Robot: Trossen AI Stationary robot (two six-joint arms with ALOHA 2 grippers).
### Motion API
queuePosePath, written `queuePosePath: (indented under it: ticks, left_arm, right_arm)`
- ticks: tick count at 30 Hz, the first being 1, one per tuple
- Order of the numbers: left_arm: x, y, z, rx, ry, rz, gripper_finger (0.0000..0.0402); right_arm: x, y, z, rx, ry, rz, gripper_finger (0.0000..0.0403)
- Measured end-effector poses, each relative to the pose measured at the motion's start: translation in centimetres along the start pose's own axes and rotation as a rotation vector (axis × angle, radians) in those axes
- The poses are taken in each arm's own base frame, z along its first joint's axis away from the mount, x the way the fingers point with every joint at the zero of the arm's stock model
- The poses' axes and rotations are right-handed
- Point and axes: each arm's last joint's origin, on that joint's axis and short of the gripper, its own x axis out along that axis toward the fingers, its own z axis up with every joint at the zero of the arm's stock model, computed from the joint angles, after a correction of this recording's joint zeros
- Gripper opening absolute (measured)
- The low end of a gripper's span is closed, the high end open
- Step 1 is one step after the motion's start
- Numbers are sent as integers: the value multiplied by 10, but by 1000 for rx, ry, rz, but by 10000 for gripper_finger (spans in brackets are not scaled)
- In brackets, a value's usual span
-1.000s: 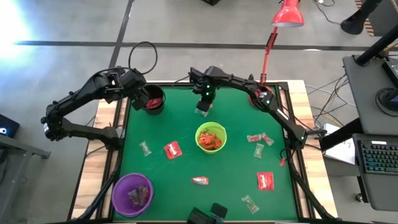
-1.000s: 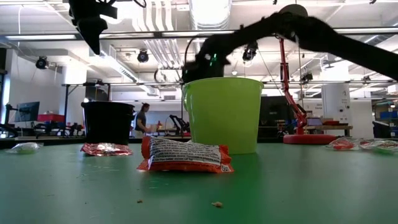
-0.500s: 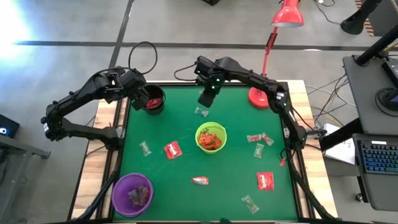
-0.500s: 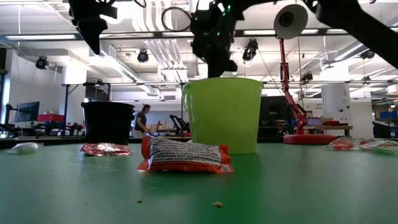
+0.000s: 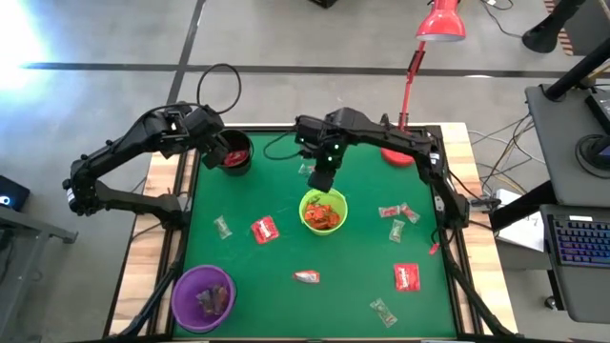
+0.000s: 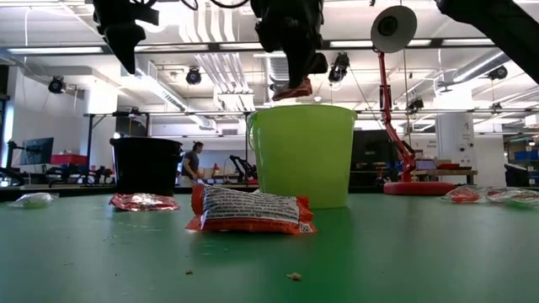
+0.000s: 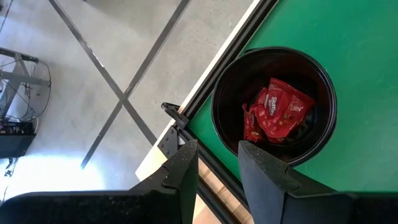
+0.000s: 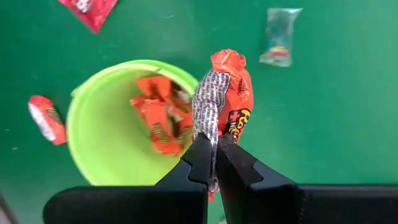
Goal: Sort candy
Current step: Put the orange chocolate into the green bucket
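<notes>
Risk here sits at the rim: my right gripper (image 8: 211, 163) is clenched on the silver seam of an orange-red wrapper (image 8: 225, 96), and in the wrist view that candy hangs over the edge of the lime-green bowl (image 8: 93, 149) rather than over its middle. If I let go from here I judge it could strike the rim and bounce out onto the worktop (image 5: 286, 205). The pinch is narrow, on the seam only, so a jerk might also shake it loose early.

In the low view the wrapper hangs just above the bowl's lip, so dipping lower before centring could knock the bowl, which already holds several orange pieces.

Room is fair. A clear twist wrapper (image 5: 306, 170) lies near the bowl on the far side and a flat red packet (image 5: 264, 229) on the left side, both apart from it. My left gripper (image 7: 217, 165) waits partly open and empty over the black bowl (image 7: 323, 130) at the far-left corner, well away. That bowl stands close to the worktop's edge.
</notes>
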Motion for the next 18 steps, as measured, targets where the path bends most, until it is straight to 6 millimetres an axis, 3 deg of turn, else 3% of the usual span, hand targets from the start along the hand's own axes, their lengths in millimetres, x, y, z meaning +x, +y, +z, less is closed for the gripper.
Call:
queuePosePath:
  ticks: [7, 18]
  left_arm:
    - [0, 0, 0, 5, 0, 0, 98]
    - [0, 0, -6, 36, 51, 0, 98]
  right_arm:
    - [5, 33, -6, -38, 28, 89, 9]
    - [9, 61, -13, -161, 45, 101, 18]
